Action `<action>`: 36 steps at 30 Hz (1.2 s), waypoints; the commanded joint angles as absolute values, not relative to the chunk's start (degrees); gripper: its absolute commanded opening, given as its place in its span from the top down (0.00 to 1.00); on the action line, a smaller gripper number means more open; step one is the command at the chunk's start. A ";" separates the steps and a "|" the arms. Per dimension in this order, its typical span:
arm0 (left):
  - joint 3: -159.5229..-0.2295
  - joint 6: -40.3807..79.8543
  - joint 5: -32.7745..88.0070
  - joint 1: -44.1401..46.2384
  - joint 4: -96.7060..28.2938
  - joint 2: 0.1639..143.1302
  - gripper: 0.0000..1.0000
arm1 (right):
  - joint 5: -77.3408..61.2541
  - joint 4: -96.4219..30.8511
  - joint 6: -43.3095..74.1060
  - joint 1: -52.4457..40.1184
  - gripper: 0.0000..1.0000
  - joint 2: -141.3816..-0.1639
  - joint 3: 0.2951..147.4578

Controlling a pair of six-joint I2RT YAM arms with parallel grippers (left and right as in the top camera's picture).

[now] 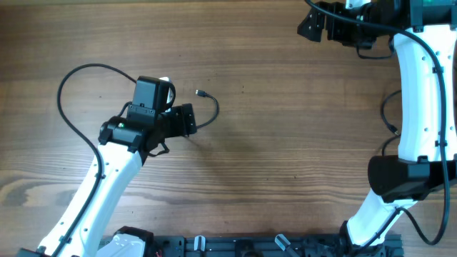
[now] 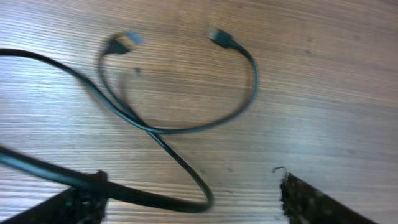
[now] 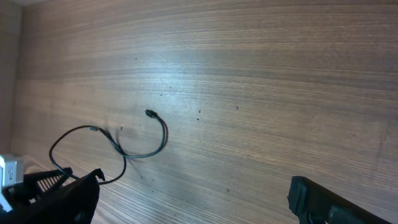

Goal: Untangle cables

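Observation:
Thin black cables (image 2: 249,93) lie in loose loops on the wooden table, crossing themselves once (image 2: 152,130). Two small plugs show in the left wrist view, one (image 2: 121,42) to the left and one (image 2: 217,35) to the right. Overhead, a wide loop (image 1: 64,86) runs left of my left arm and a short hooked end (image 1: 213,113) lies just right of it. My left gripper (image 2: 193,200) (image 1: 182,121) stands open, a bend of cable lying loose on the table below it. My right gripper (image 1: 313,25) (image 3: 193,196) is open and holds nothing at the far right, well away from the cables (image 3: 163,138).
The wood-grain table (image 1: 285,143) stretches between the two arms. A black rail with fittings (image 1: 250,246) runs along the near edge. Thick black cabling (image 1: 389,114) hangs beside the right arm.

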State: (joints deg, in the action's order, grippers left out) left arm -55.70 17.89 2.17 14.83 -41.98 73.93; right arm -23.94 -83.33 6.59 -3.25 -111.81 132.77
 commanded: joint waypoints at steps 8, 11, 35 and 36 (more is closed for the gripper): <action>-65.08 26.98 8.10 -8.34 -45.19 61.60 0.00 | -27.09 -81.89 -1.78 -10.90 0.00 -112.66 132.62; -65.06 27.51 7.81 -16.51 -50.26 62.72 0.00 | -28.47 -81.73 -6.24 -16.58 0.00 -114.30 132.62; -65.06 24.21 7.88 -46.06 -52.34 72.36 0.00 | -10.46 -67.77 -4.54 -48.10 0.11 -138.06 132.62; -65.06 24.16 7.88 -46.13 -52.34 72.36 0.00 | -10.02 -66.61 -4.54 -48.93 0.13 -138.89 132.62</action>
